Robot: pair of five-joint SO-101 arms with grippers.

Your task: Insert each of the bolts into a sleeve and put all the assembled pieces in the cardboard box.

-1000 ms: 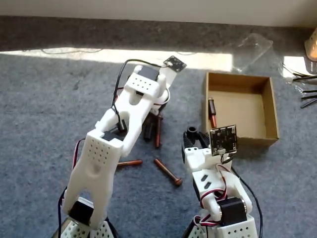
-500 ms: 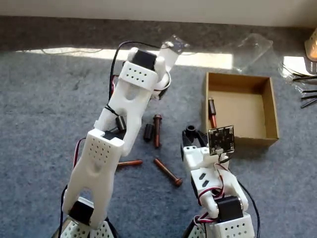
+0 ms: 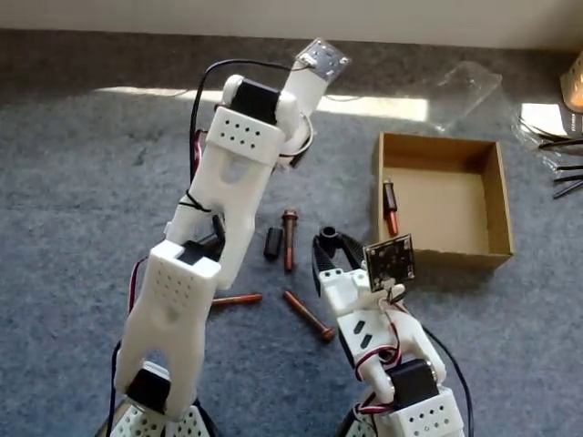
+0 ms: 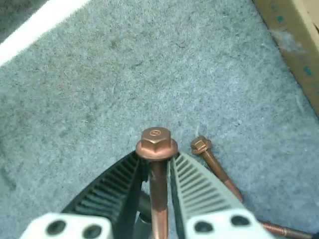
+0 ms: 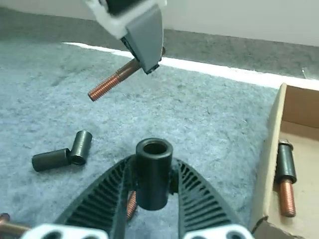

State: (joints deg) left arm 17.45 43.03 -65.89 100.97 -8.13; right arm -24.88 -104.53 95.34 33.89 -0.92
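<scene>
My left gripper (image 4: 157, 159) is shut on a copper bolt (image 4: 156, 143), held off the carpet. From the right wrist view, that left gripper (image 5: 145, 47) hangs in the air with the bolt's thread (image 5: 112, 82) sticking out sideways. My right gripper (image 5: 153, 167) is shut on an upright black sleeve (image 5: 153, 172), its bore facing up, below and in front of the bolt. In the high view the right gripper (image 3: 328, 248) with the sleeve (image 3: 326, 235) stands left of the cardboard box (image 3: 492, 205). One assembled piece (image 3: 390, 205) lies in the box.
Loose bolts (image 3: 290, 238) (image 3: 308, 316) (image 3: 235, 299) and a sleeve (image 3: 272, 243) lie on the grey carpet between the arms. Two loose sleeves (image 5: 79, 145) (image 5: 50, 159) lie side by side. The left arm (image 3: 241, 150) stretches toward the far wall. A clear plastic bag (image 3: 465, 86) lies beyond the box.
The left arm rose and swung toward the far side, lifting a bolt off the carpet. The right arm shifted left with its sleeve.
</scene>
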